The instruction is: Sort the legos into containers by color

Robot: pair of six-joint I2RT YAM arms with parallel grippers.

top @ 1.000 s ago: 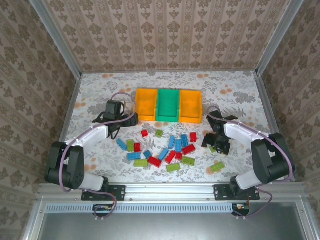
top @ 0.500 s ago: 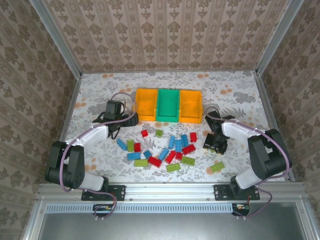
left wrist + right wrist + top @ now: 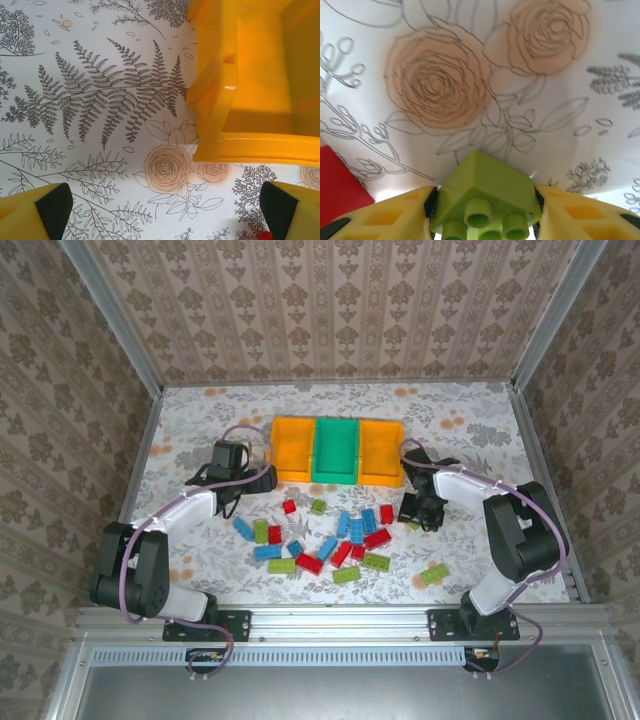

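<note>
The right jaws are clamped on a light green brick (image 3: 485, 200), its studs facing the wrist camera, just right of the loose pile (image 3: 330, 540). The green bin (image 3: 335, 450) lies farther back and to the left, between the orange ones. The left jaws gape wide and empty beside the left orange bin (image 3: 250, 75).

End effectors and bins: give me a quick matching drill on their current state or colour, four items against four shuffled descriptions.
Column 1:
1. left end effector
2. right end effector
3. middle bin
4. left bin

Column 2:
A. green
B. shut on green brick
C. open, empty
D. orange-yellow

Pairs: 1-C, 2-B, 3-A, 4-D
</note>
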